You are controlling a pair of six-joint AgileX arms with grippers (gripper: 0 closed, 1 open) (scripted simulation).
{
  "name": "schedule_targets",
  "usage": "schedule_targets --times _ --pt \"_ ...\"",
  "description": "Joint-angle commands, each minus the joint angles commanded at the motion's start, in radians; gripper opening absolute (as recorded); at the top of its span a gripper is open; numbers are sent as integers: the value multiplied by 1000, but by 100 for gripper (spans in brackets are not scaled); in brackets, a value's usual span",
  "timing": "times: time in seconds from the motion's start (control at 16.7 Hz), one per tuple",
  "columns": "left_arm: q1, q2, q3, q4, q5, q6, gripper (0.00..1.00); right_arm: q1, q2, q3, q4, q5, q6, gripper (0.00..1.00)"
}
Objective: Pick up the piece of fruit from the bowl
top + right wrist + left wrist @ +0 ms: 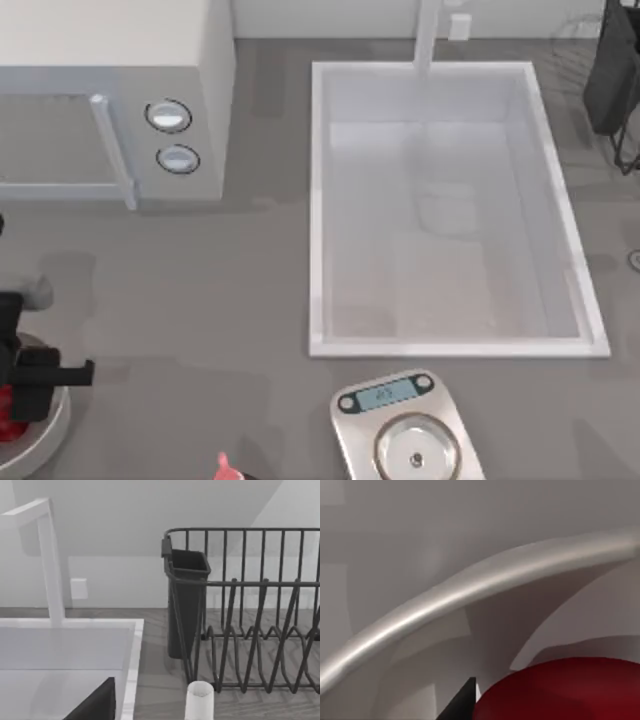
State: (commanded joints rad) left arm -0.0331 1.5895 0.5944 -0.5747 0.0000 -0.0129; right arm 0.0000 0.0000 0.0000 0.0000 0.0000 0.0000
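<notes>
Left gripper (18, 395) sits over the bowl (48, 430) at table's front-left corner, right above the red fruit (10, 428) inside it; can't tell if it's wide or narrow. Fruit (565, 690) lies w/in bowl rim (470, 587). Scale (408, 432) front-center, sink (450, 200) right of middle.

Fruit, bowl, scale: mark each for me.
fruit (560, 690), left wrist view, on its glossy red top.
bowl (450, 597), left wrist view, on the thick rim.
scale (418, 458), top view, on the round steel plate.
</notes>
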Motion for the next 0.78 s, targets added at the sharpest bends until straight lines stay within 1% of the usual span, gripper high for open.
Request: schedule_targets --times 0.24,0.78 --pt "0 2 -2 2 0 0 100 0 0 0 0 0 0 100" --pt "0 2 -2 2 0 0 32 0 0 0 0 0 0 100"
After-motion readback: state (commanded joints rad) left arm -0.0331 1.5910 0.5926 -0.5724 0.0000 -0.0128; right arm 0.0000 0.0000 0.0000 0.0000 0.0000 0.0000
